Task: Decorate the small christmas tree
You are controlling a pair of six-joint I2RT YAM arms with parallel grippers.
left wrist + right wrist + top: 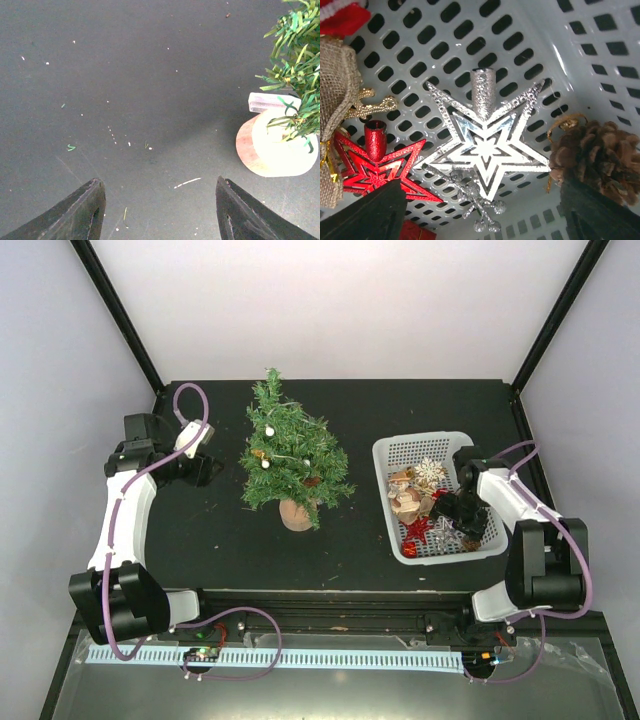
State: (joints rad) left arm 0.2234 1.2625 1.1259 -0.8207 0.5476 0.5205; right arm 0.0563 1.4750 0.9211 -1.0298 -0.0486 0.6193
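The small christmas tree point(290, 455) stood upright in the middle of the counter point(200, 530), its wooden stump near the left claw point(160, 210), which gaped wide and empty. The right claw point(480, 202) hung inside the white basket point(420, 439), well to the tree's right, spread wide astride a silver star point(485, 145) whose stem pointed away from it

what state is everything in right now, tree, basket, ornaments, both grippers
small christmas tree, upright, a few ornaments on it
basket, upright, holding ornaments
silver star, lying flat in the basket, ungripped
red star, lying flat beside it
pine cone, lying in the basket
left gripper, open, empty
right gripper, open, over the silver star
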